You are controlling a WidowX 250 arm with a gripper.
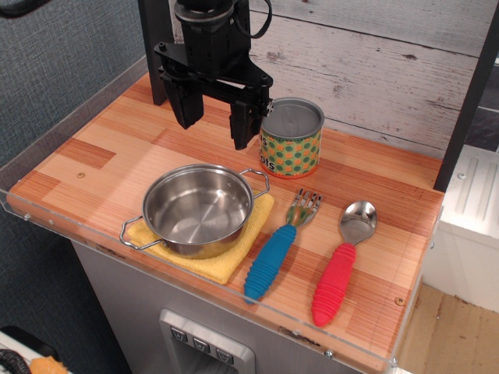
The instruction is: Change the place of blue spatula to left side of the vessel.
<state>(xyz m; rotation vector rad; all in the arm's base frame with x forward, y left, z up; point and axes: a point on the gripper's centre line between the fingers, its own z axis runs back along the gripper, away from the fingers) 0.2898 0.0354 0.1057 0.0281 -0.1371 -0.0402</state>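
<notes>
The blue spatula [274, 255], at the vessel's [198, 209] three o'clock, looks light and stiff; grab its ribbed handle. The gripper [216, 123] hangs open, probably empty.

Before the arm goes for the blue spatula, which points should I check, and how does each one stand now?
1. Gripper open and empty: ok, its fingers are apart and hold nothing.
2. Blue spatula free to grasp: ok, it lies flat to the right of the vessel, nothing on it.
3. Room beside the handle: ok, bare table separates it from the yellow cloth and from the red spoon on the other side.
4. Target spot left of the vessel: ok, bare table there.
5. Way down to the spatula: cannot tell, the can stands right beside the gripper.
</notes>
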